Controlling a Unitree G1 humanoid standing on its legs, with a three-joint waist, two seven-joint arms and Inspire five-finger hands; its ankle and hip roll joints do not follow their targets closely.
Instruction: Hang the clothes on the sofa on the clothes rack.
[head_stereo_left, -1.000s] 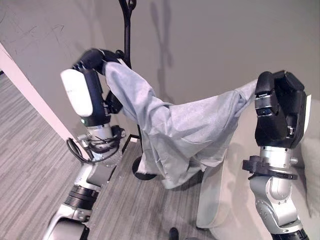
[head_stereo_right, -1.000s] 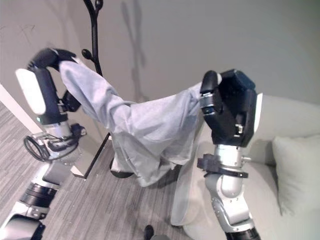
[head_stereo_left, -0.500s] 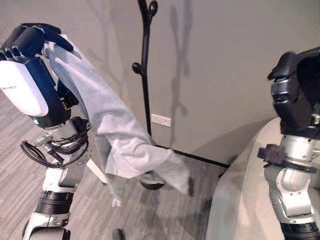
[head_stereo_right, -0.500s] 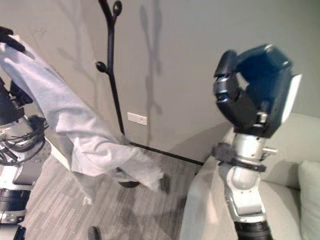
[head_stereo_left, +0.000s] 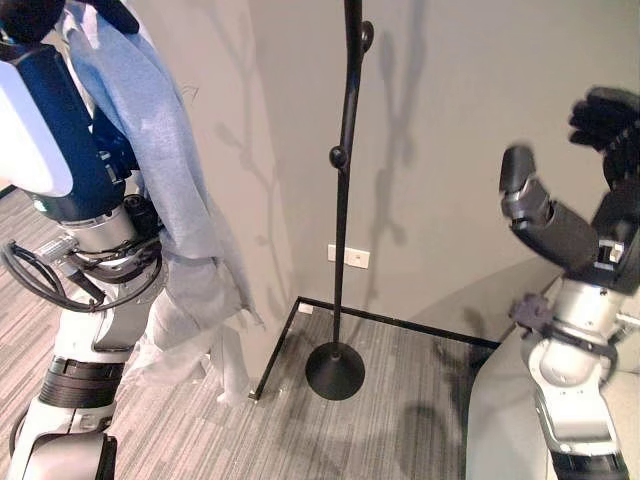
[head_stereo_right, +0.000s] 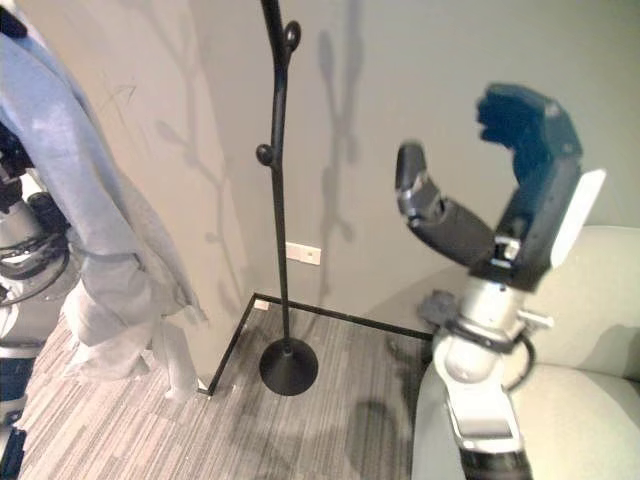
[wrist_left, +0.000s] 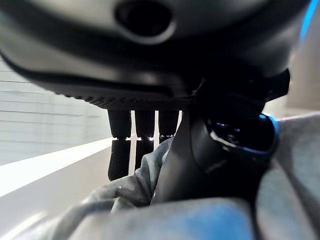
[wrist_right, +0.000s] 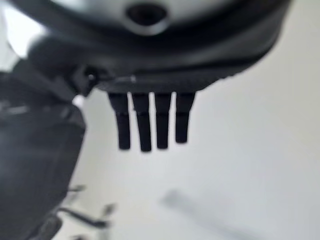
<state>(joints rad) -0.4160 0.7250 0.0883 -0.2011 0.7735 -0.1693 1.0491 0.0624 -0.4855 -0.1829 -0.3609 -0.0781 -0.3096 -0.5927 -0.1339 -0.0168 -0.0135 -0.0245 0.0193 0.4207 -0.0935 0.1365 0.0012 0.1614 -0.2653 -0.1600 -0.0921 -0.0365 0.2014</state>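
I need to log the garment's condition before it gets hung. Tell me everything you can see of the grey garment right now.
The grey garment is a light blue-grey piece of soft cloth, looking like a thin knit. It is off the sofa, held high by the left hand, whose fingers curl round its top. From there it hangs down in long folds along the left arm, bunched and crumpled lower down, with loose ends dangling above the floor. It is clear of the black clothes rack, which stands apart on its round base. The right hand is open and away from it.

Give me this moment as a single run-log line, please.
left hand: shut on grey garment, raised | right hand: open, holding nothing | clothes rack: bare | hang: not yet done
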